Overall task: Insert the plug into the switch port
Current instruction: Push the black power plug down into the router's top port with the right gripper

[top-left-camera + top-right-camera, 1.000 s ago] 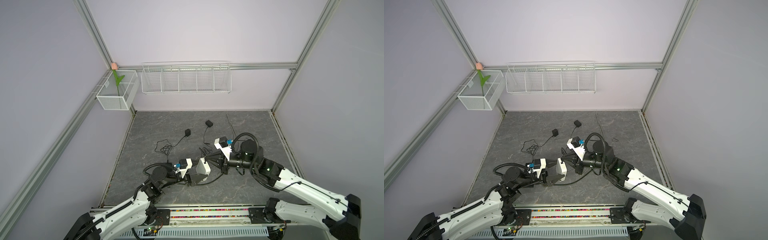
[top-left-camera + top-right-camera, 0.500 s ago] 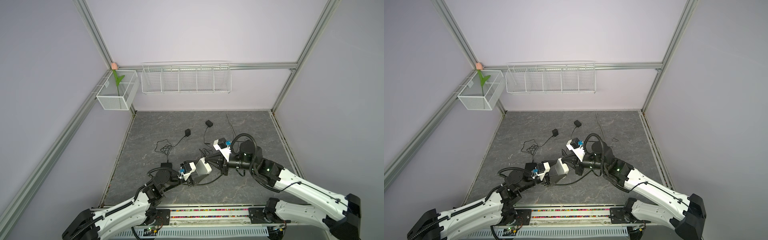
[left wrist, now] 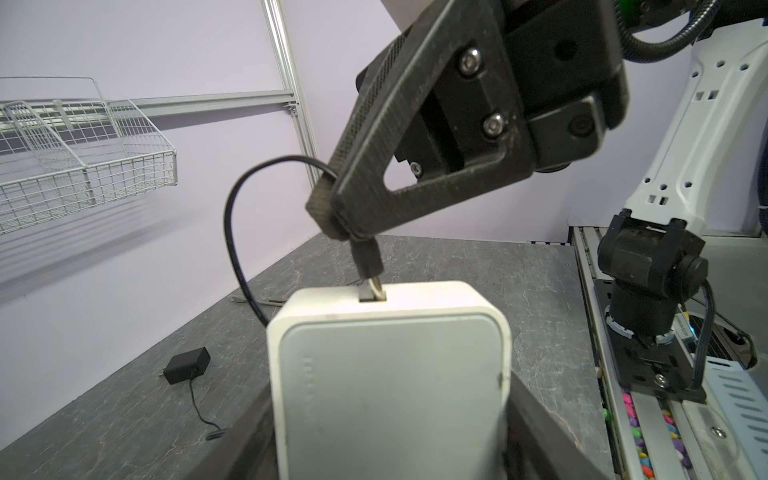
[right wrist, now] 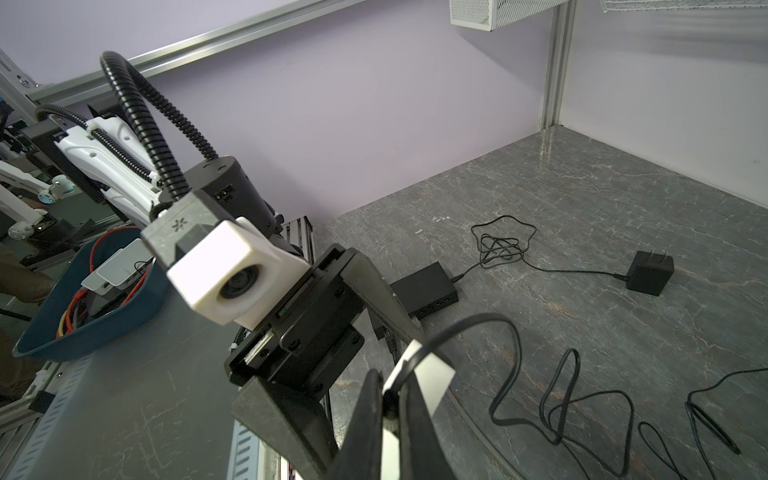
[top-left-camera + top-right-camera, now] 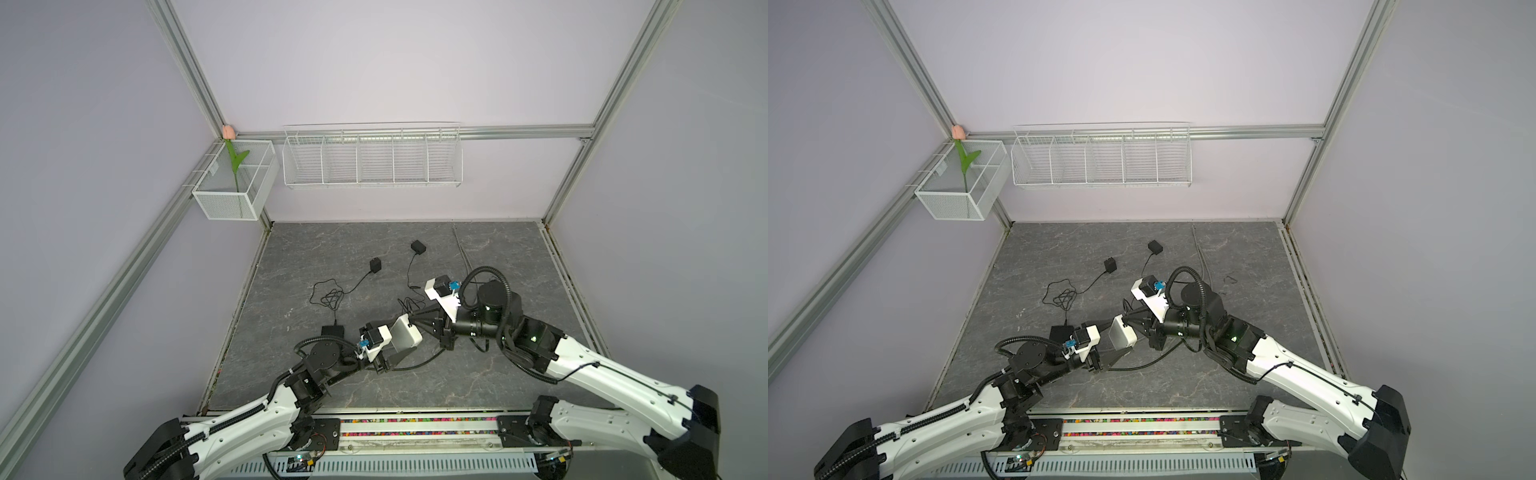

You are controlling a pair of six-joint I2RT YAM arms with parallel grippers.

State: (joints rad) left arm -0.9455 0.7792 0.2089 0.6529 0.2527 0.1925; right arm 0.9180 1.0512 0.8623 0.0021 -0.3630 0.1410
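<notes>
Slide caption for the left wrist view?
Jaws of the right gripper pinch the black plug, its tip at the port of the white switch.

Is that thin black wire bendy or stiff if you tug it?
Probably floppy: the thin black cable arcs in a loop from the right gripper and lies in loose squiggles on the grey table. So thin, it is likely light; pushing would buckle it.

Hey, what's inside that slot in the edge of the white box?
The metal tip of the black plug sits in the slot of the white box. How deep it reaches cannot be seen, because the casing covers it.
</notes>
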